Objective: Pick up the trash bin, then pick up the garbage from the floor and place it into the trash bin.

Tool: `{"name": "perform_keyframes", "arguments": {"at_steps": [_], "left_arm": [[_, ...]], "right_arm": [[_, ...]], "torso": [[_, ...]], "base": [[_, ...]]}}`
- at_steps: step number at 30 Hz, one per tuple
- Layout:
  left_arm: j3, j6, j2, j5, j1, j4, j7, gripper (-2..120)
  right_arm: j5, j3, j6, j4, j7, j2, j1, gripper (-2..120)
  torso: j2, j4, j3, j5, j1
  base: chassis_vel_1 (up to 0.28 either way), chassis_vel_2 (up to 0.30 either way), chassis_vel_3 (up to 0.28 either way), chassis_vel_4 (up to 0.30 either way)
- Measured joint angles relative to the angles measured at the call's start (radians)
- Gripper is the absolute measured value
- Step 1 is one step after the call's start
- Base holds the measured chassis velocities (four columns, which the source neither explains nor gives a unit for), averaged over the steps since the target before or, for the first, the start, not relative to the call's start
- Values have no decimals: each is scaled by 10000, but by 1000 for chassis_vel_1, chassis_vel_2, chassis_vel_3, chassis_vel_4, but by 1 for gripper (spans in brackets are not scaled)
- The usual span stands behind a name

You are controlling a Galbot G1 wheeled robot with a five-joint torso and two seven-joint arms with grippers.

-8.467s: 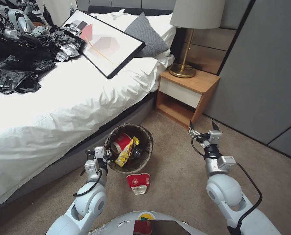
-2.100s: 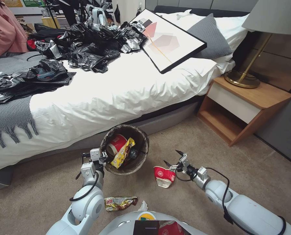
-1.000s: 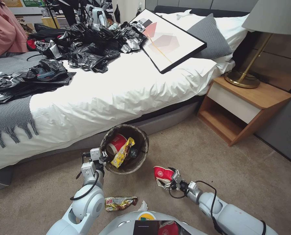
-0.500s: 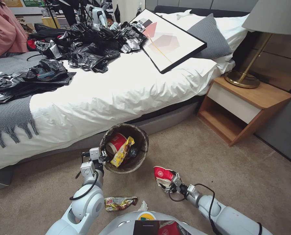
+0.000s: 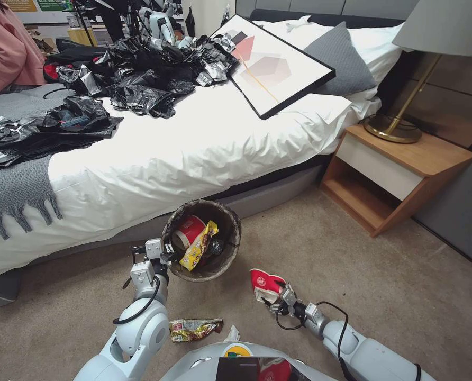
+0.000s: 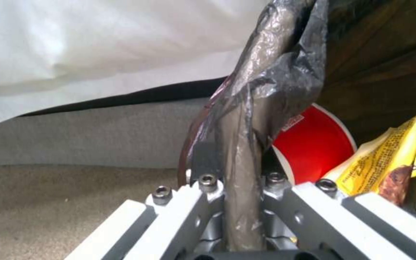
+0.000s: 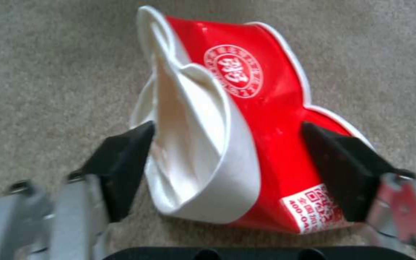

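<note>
Red-and-white cup [image 5: 265,284]: crushed paper cup lying on its side on the carpet [image 5: 310,248], just beside the trash bin and near the robot's base; in the right wrist view [image 7: 246,137] its flattened white mouth faces the camera.
Right gripper [image 5: 274,300]: low over the carpet at the cup; its black fingers [image 7: 121,166] stand either side of the cup, apart and not yet pressing it flat.
Change: two seconds ago this gripper hung open beyond the cup; it has since swung in and dropped until the cup sits between the fingers, and over the last half second it has barely moved.
Meaning for the task: judged from this, the approach is over and the closing squeeze is the step in hand; the cup is not yet lifted.
Left gripper [image 5: 164,254]: at the near rim of the bin, fingers closed on the rim and its folded brown liner [image 6: 246,151], as it was throughout.
Trash bin [image 5: 230,248]: beside the bed [image 5: 167,153], tilted toward the robot, already holding a red cup [image 5: 189,231] and a yellow wrapper [image 5: 198,247].
Remaining litter: a foil snack wrapper [image 5: 193,328] and a scrap of white tissue [image 5: 232,334] lie on the carpet close to the base.
Risk: the crushed cup is soft and may slip or fold further when squeezed.
</note>
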Motion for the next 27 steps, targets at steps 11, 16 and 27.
{"name": "perform_keyframes", "arguments": {"at_steps": [11,16,27], "left_arm": [[106,-2,6,-9,-68,37,-13,0],[122,-2,10,-10,-70,39,-21,0],[200,1,17,-10,-84,28,-27,0]], "right_arm": [[-138,165,81,-53,60,21,-86,34],[-208,238,84,-13,273,50,-118,14],[-436,1115,-241,693,1432,106,-450,0]], "torso": [[0,-1,0,0,0],[0,-1,0,1,0],[0,-1,0,0,0]], "base": [[0,0,0,0],[0,0,0,0],[0,0,0,0]]}}
